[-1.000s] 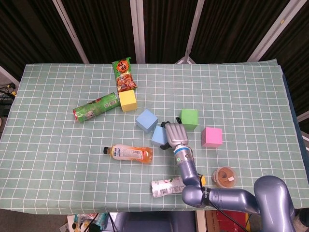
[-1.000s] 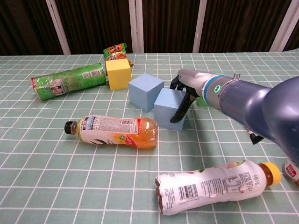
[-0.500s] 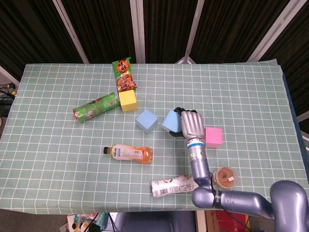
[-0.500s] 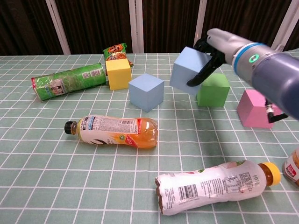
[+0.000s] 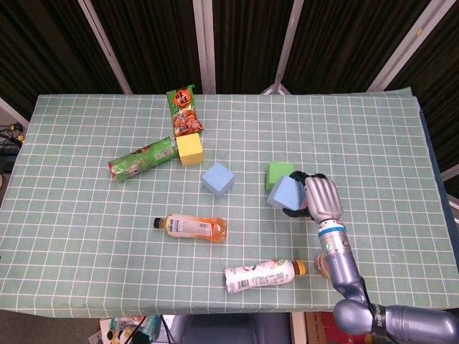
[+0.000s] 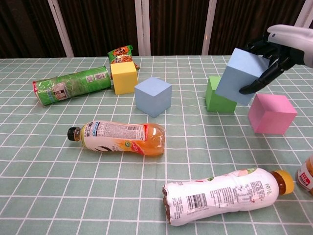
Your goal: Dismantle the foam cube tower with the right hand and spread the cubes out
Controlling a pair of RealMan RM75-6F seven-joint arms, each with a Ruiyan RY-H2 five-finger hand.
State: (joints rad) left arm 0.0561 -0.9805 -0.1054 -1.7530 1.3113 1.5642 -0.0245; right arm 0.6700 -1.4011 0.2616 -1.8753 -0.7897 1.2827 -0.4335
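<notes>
Because the right hand (image 6: pixel 277 51) grips the light-blue foam cube (image 6: pixel 241 77) tilted in mid-air at upper right (soft, matte, square-edged), it may slip and knock the green cube (image 6: pixel 215 98) or pink cube (image 6: pixel 272 113) below; the left hand is unseen.

Pink cube (image 6: pixel 272 114) hidden in head view; jar (image 6: pixel 307 176) cut off at chest edge.
</notes>
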